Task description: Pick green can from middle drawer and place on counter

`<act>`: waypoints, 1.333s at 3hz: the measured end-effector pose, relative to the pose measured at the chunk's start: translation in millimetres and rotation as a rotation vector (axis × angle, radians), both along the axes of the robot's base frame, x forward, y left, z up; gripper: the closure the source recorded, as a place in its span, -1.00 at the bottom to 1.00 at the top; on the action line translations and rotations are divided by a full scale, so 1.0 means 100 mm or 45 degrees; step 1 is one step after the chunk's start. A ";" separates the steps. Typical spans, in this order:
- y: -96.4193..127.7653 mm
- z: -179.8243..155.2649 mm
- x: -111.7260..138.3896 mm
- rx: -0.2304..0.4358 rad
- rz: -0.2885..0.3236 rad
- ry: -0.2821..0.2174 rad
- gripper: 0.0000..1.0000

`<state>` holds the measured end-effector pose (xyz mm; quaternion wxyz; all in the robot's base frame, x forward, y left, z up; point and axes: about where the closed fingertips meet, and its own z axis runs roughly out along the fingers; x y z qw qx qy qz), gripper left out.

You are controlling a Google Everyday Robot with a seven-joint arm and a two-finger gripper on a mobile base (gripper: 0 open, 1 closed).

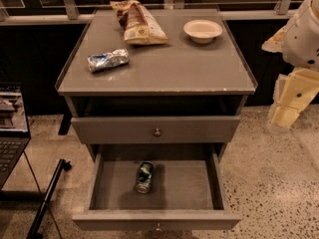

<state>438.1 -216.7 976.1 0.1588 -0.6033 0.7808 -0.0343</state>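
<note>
Item 1, can (144,177): lies on its side on the floor of the open drawer (187,185), left of centre, long axis front-to-back, apart from all 4 walls, nothing against it. Item 2, counter (174,68): carries foil packet (108,59) at left, snack bag (139,23) at back, bowl (203,30) at back right; bare patch across centre and front. Item 3, upper drawer front (199,128): shut, knob at centre, directly above the open drawer. Item 4, gripper (291,103): off to the right of the cabinet, approx. level w/ the counter's front edge, well apart from the can and not holding it; open. Item 5, laptop (10,128): at left edge, off the cabinet. Step in hand (est.): approach; pick not yet begun, task near its start. Next move (est.) calls for: bring gripper left and down into the drawer, keeping clear of the shut front above; line up across the can's short axis, since it lies flat & may roll; take it mid-body; lift straight up before heading to the counter's bare patch.
</note>
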 end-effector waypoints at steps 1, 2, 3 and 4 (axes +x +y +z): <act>0.00 0.00 0.00 0.000 0.000 0.000 -1.00; 0.04 -0.01 0.04 0.033 -0.096 -0.074 -1.00; 0.16 -0.02 -0.19 0.143 -0.333 -0.187 -1.00; 0.27 -0.18 -0.64 0.357 -0.665 -0.221 -1.00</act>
